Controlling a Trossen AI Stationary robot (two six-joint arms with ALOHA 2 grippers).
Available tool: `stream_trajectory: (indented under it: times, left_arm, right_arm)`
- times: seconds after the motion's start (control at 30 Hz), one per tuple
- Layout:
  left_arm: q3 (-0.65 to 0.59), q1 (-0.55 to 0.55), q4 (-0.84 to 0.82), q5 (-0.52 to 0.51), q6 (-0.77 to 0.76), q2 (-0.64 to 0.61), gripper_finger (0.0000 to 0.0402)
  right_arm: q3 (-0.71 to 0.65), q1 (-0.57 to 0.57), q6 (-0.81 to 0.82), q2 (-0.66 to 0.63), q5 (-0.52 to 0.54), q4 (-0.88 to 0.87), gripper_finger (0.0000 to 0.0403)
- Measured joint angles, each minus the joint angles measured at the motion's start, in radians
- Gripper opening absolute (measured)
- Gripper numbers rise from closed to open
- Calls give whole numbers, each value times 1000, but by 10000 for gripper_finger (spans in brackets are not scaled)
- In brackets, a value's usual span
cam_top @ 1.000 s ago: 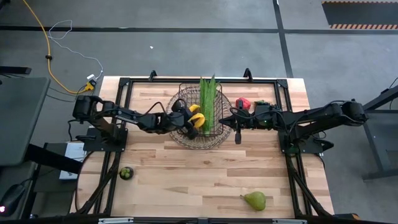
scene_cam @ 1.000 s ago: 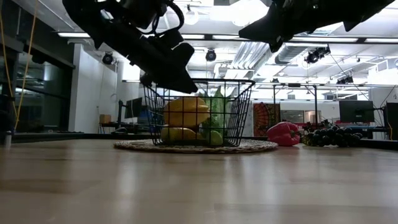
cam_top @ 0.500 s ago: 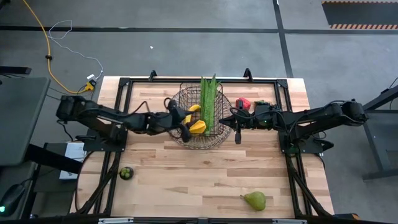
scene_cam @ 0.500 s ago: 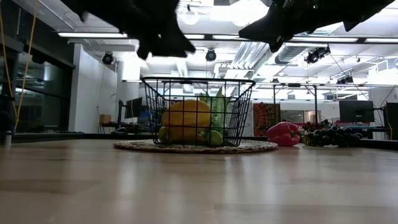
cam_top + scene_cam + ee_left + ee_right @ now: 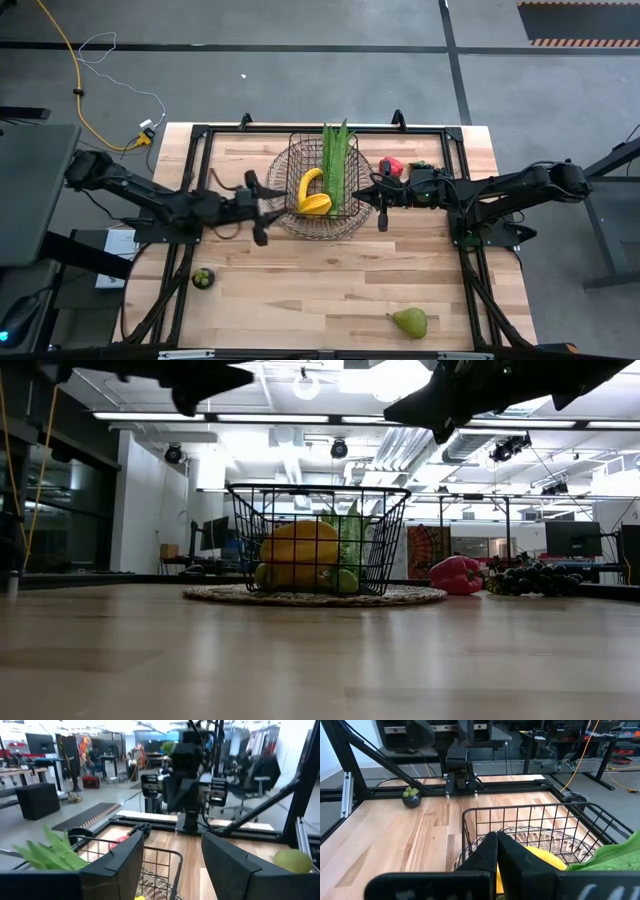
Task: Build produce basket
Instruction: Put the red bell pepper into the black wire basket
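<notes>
A dark wire-mesh basket point(image 5: 322, 190) stands on a round woven mat toward the far middle of the wooden worktop point(image 5: 300, 290), flanked by two robot arms. The left claw point(image 5: 260, 210) hangs above the boards just outside the basket's wall, its fingers point(image 5: 225, 865) parted with nothing between them. The right claw point(image 5: 380, 212) hovers at the basket's opposite side, fingers pressed together and empty.

Between the two claws, inside the basket, a long green leafy bunch point(image 5: 333, 160) lies with its long axis running away from the worktop's front edge, its tips poking past the far rim. Beside it, on the left claw's side, sits a yellow banana point(image 5: 306, 185) with a yellow-orange pepper point(image 5: 317, 204) against it.

Beyond the right claw, outside the basket, a red pepper point(image 5: 390, 166) and dark grapes point(image 5: 530, 578) rest on the boards. A small green plant in a dark round pot sits nearer the front edge than the left claw, and a green pear point(image 5: 409, 322) lies well apart near the front, stem end pointing left.
</notes>
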Motion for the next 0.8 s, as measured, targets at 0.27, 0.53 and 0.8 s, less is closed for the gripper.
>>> stream_trajectory:
  times: [0.27,0.53,0.8]
  left_arm:
    - [-111,4,-30,24,-4,-209,190]
    - [-120,3,-50,28,-4,-237,189]
    - [-120,3,-50,27,-4,-236,189]
  right_arm:
    - [0,0,0,0,0,12,0]
    - [0,0,18,0,0,11,0]
    - [0,0,21,0,0,11,0]
